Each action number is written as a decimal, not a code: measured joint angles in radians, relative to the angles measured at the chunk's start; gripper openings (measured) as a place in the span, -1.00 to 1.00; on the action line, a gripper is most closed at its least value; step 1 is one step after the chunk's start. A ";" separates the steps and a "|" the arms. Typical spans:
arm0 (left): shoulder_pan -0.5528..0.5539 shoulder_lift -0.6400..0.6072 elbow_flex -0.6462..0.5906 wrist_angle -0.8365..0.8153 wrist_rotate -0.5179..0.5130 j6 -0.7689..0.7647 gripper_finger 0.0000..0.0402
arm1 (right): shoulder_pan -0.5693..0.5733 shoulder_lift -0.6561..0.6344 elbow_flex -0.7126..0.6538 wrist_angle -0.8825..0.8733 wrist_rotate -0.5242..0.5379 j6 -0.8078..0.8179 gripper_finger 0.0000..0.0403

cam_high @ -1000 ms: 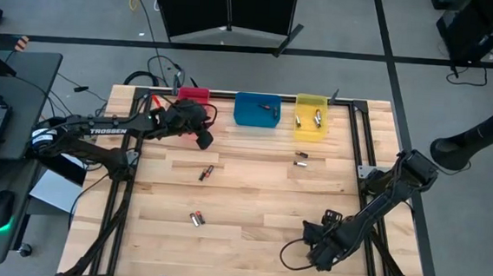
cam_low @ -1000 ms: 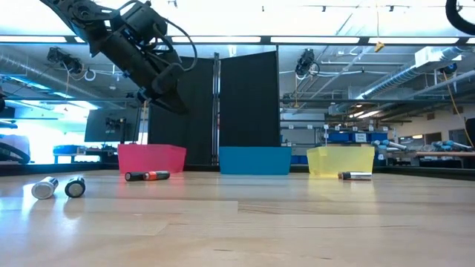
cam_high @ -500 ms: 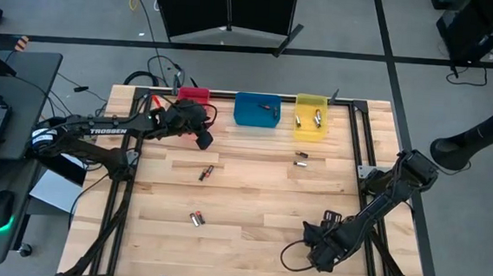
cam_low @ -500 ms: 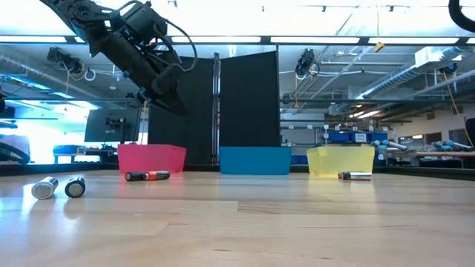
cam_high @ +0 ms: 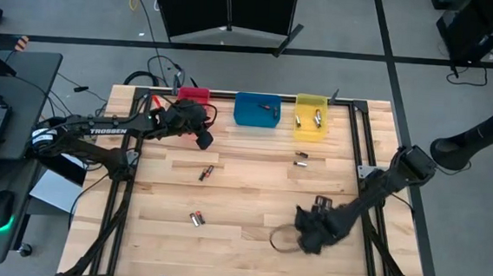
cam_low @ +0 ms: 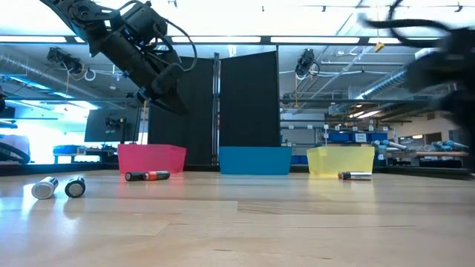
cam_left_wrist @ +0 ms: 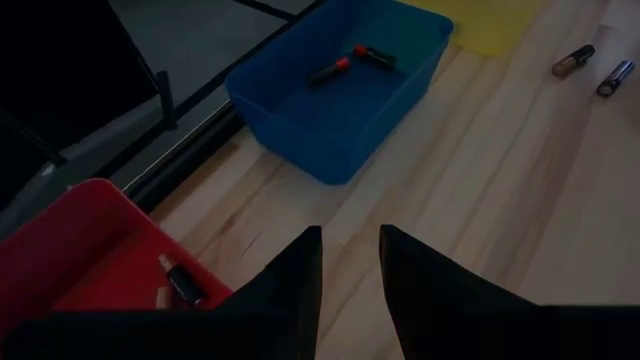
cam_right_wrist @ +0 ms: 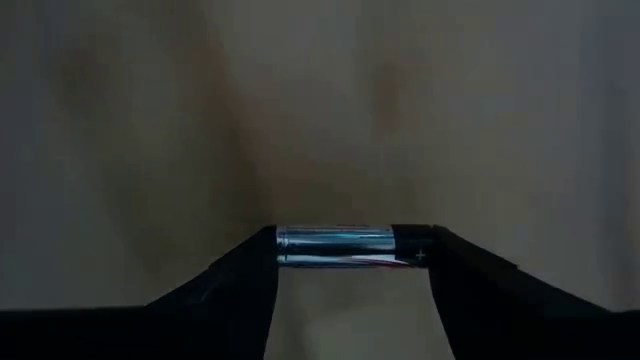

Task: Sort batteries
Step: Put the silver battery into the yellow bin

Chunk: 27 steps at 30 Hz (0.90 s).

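One battery (cam_right_wrist: 348, 246) newly gripped, lifted

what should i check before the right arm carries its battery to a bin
1. Battery sits between the right gripper jaws, end to end: ok.
2. Battery lifted off the table: cannot tell.
3. Left gripper near the red bin, away from the yellow bin: ok.
4. Left jaws hold nothing: ok.
5. Loose batteries lie in front of the yellow bin, possibly in the path: not ok.
6. Blue bin has room: ok.
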<state>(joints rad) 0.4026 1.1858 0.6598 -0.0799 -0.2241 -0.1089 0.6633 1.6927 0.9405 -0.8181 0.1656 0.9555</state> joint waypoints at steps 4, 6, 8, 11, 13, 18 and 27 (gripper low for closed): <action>0.000 0.000 0.000 0.020 0.000 0.001 -0.45 | -0.097 -0.038 0.000 0.005 0.057 -0.104 0.15; 0.000 0.000 0.000 0.022 0.000 0.002 -0.45 | -0.163 -0.065 0.000 0.015 0.085 -0.170 0.15; 0.000 0.000 0.000 0.025 0.000 0.002 -0.45 | -0.234 -0.099 0.000 0.030 0.101 -0.254 0.15; 0.000 0.000 0.000 0.026 0.000 0.016 -0.45 | -0.347 -0.169 0.001 0.074 0.104 -0.401 0.15; 0.000 0.000 0.000 0.033 0.000 0.024 -0.45 | -0.435 -0.226 0.002 0.101 0.109 -0.485 0.15; 0.000 0.000 0.000 0.033 0.000 0.025 -0.45 | -0.673 -0.357 0.014 0.101 0.103 -0.609 0.15; 0.000 0.000 0.000 0.033 0.000 0.026 -0.45 | -1.069 -0.353 0.123 0.049 0.018 -0.841 0.15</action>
<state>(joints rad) 0.4026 1.1858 0.6598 -0.0465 -0.2243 -0.0828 -0.4054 1.3393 1.0636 -0.7692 0.1832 0.1149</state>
